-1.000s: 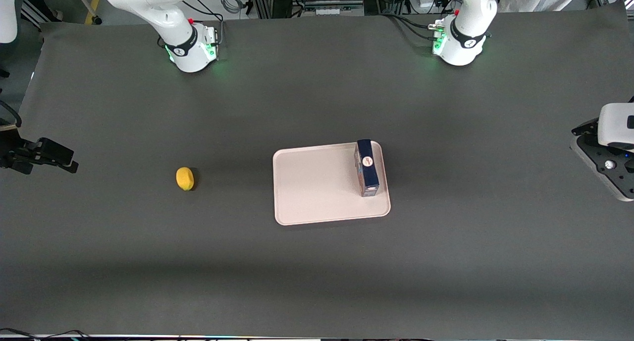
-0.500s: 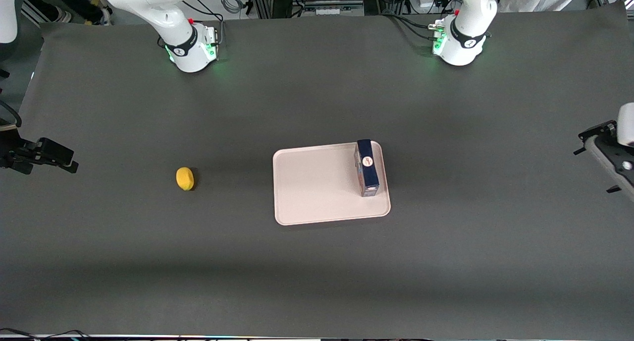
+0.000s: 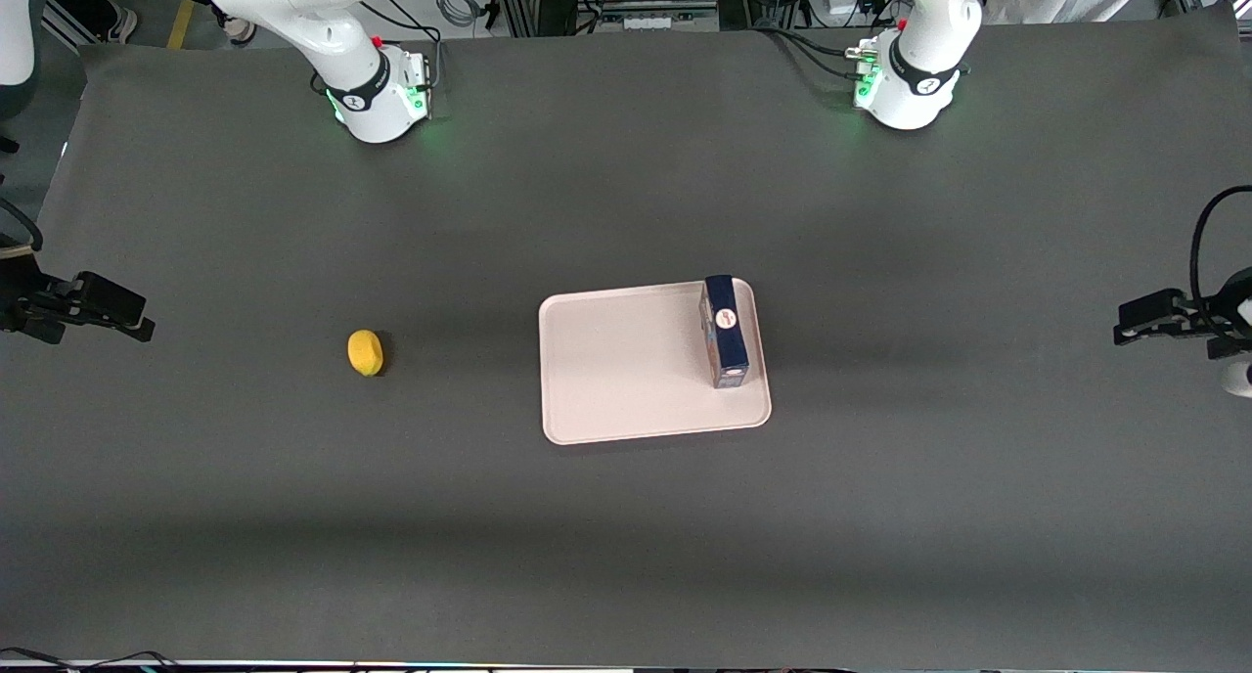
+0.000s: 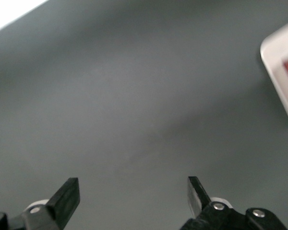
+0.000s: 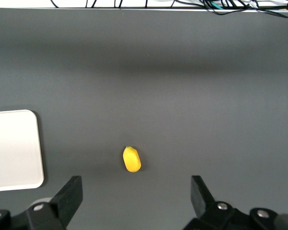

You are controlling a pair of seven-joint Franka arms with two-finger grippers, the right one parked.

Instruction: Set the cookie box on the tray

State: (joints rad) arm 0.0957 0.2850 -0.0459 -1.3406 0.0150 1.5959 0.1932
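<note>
The yellow lump is being seen first, lying alone on the dark table toward the parked arm's end, well apart from everything else. In the right wrist view the same lump is being shown on bare mat, with a rounded corner of the tray near it.

Next, at the middle of the table, the pale tray is being shown lying flat. The cookie box is being carried by it: the navy box is resting inside the rim, along the tray's short edge nearest the working arm's end, with its long axis running from nearer the front camera to farther from it. Its white round logo is being shown on the top face. Nothing is touching the box.

Finally, at the working arm's end, the gripper is being seen at the edge of the front view, well apart from the tray and holding nothing. In the left wrist view the gripper is being shown with its two fingers spread wide, only bare table between them, while a blurred corner of the tray with a sliver of the box's print is just being caught.
</note>
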